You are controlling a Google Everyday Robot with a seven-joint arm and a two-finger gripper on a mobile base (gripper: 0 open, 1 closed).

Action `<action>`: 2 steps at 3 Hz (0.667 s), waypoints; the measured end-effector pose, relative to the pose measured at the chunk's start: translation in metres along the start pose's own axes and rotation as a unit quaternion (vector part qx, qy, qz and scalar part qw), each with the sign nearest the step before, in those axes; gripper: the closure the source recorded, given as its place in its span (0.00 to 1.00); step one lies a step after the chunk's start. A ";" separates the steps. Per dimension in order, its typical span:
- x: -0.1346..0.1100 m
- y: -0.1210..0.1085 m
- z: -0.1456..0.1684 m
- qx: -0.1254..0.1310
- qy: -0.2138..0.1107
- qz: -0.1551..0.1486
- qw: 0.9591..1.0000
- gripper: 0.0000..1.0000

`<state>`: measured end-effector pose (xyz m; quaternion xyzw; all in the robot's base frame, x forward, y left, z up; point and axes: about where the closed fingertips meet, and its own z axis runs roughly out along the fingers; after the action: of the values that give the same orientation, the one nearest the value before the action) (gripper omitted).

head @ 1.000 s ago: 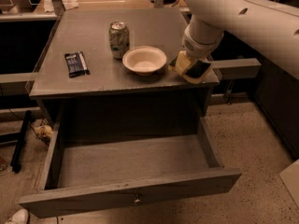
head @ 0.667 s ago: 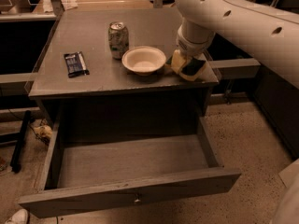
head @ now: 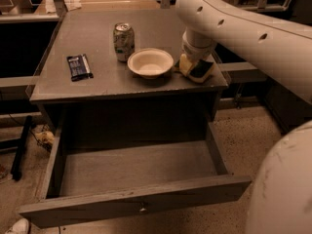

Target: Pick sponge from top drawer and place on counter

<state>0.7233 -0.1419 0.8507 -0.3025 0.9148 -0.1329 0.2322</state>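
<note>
Sponge (head: 201,70) has sunk onto your desk (head: 97,89), bowl's (head: 150,62) 3 o'clock; jaws there hidden, cannot tell; release next.

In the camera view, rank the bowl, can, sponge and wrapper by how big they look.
1. Bowl
2. Can and sponge, about alike; the tool over the sponge hides part
3. Wrapper

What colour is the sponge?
The sponge is yellow with a dark top, camera view; the gripper is over it.

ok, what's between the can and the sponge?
The bowl sits between can and sponge, camera view. The tool is down at the sponge, on the counter's right end.
</note>
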 end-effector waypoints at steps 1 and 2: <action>0.002 -0.008 0.012 0.010 0.007 -0.001 1.000 1.00; 0.002 -0.008 0.012 0.009 0.007 -0.001 1.000 0.81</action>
<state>0.7319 -0.1506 0.8428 -0.3003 0.9148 -0.1440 0.2283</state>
